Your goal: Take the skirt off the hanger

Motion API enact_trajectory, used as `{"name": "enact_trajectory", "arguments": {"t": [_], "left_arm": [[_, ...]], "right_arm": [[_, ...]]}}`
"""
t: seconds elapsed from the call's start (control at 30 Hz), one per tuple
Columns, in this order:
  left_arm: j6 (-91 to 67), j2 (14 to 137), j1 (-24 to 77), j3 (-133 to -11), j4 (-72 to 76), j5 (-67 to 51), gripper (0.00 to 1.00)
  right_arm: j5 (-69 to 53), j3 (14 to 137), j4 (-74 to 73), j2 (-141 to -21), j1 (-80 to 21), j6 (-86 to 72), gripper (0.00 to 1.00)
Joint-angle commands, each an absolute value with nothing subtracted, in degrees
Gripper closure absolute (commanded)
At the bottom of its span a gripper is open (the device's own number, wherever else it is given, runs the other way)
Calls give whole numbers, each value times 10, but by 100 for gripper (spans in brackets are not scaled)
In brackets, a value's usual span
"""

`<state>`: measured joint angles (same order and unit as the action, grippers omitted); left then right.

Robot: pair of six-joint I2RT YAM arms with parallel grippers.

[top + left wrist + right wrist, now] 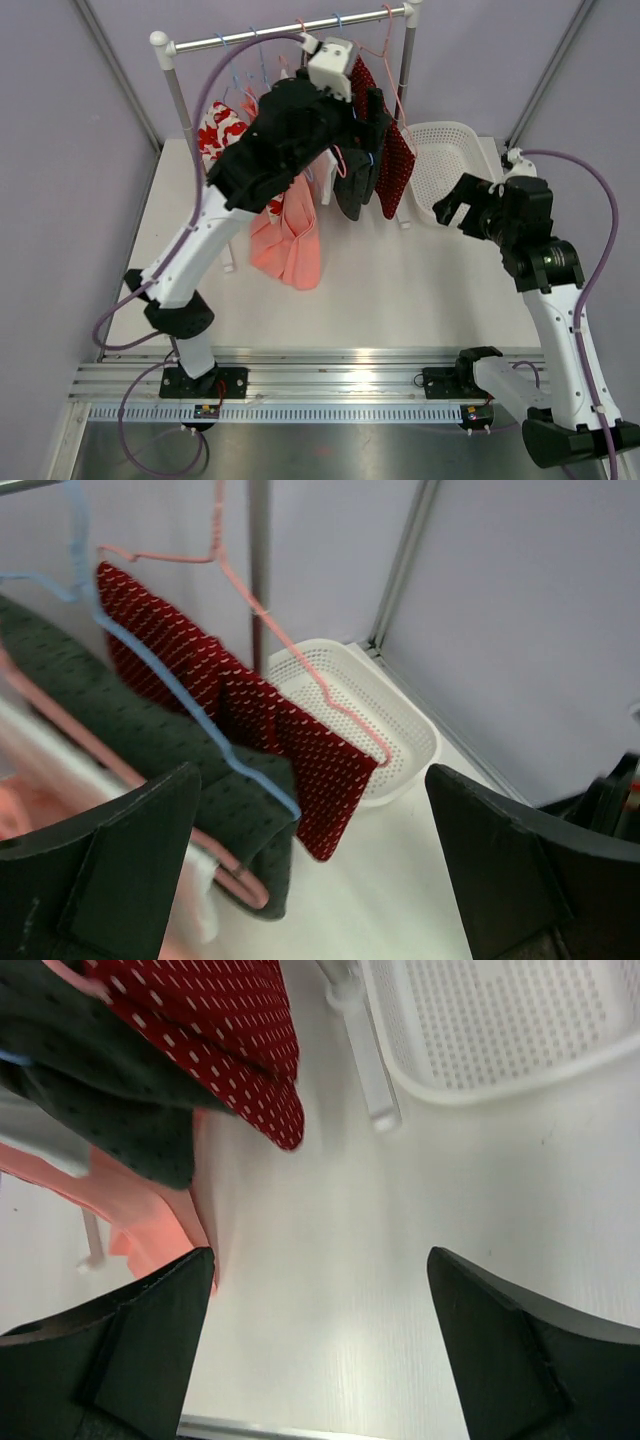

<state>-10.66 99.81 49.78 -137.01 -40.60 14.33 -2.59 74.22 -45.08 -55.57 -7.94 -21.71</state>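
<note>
Below the rail (290, 32), at its end on the right arm's side, the red skirt (300, 750) hangs draped over the lower bar of a pink wire hanger (218, 525). The fabric is deep red with a regular pattern of small white marks. It hangs slantwise, with one corner pointing down.

A dark green garment (150, 740) on a blue hanger (150, 665) hangs just beside the skirt, further along the rail toward the left arm's side, and overlaps it in the left wrist view. A salmon garment (285, 245) hangs further along the rail again.

The left gripper (315, 860) is raised close under the rail and faces the skirt. Its jaws stand wide apart and hold nothing.

The right gripper (320, 1350) sits lower, in front of the same rail end and apart from the skirt. Its jaws are also wide and empty.

A white perforated basket (470, 130) lies beyond that end of the rail.
</note>
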Motion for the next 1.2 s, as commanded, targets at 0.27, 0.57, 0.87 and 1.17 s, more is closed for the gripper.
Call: {"name": "enact_trajectory", "arguments": {"t": [0.27,0.57,0.87,1.17], "left_arm": [[-127,1098,533,-1338,-178,223,1],[-136,1199,535,-1393,-129,240,1],[-176,1247,516,-1392,-117,316,2],[-157,1252,508,-1391,-92,296,55]], "right_arm": [[-22,626,-456,-418,-83,-237,5],[-61,614,-473,-387,-83,-250,6],[-71,600,-473,-376,-84,-252,6],[-62,577,-460,-376,-89,-251,6]]}}
